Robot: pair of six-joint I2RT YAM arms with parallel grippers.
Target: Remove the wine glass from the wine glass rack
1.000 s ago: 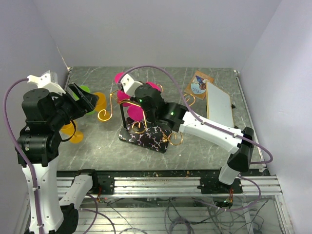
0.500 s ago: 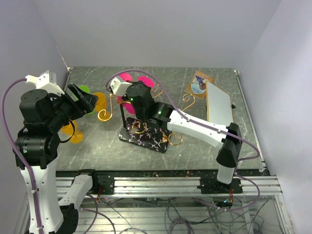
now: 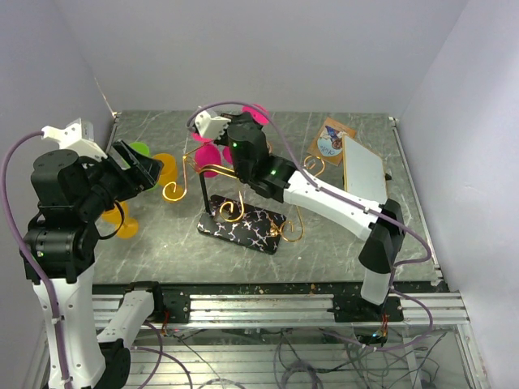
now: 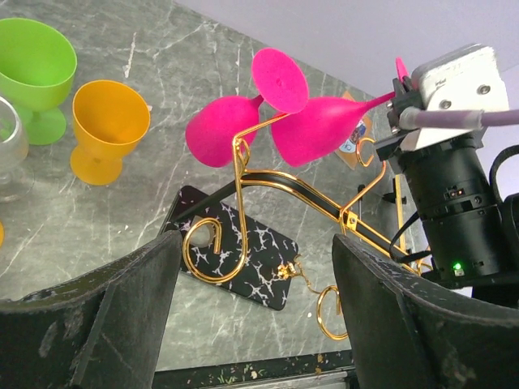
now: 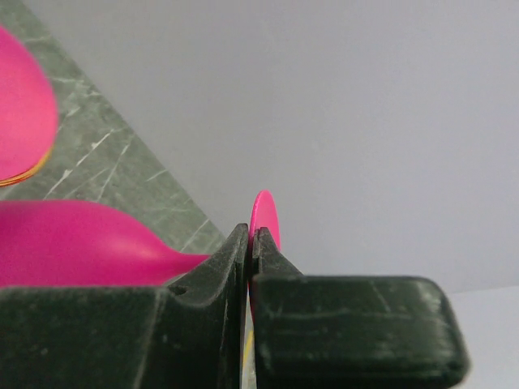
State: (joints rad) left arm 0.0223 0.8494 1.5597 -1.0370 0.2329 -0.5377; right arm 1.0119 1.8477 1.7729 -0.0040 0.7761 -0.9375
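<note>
The wine glass rack (image 3: 212,171) stands mid-table: gold scrolled wire, black post, black white-patterned base (image 3: 243,224). It also shows in the left wrist view (image 4: 285,183). My right gripper (image 3: 252,123) is shut on the foot of a pink wine glass (image 4: 318,130). That glass lies sideways above the rack's upper arm. I cannot tell if it touches the wire. A second pink glass (image 4: 212,139) hangs on the rack beside it. My left gripper (image 3: 143,165) is open and empty, raised left of the rack.
A green glass (image 4: 34,66), an orange glass (image 4: 109,123) and a clear glass (image 4: 8,142) stand at the left. A white box (image 3: 362,168) and a disc on a card (image 3: 331,139) lie at the back right. Another orange glass is under the left arm.
My right gripper has moved up and toward the back of the table, carrying the pink glass with it. The left arm has barely moved.
</note>
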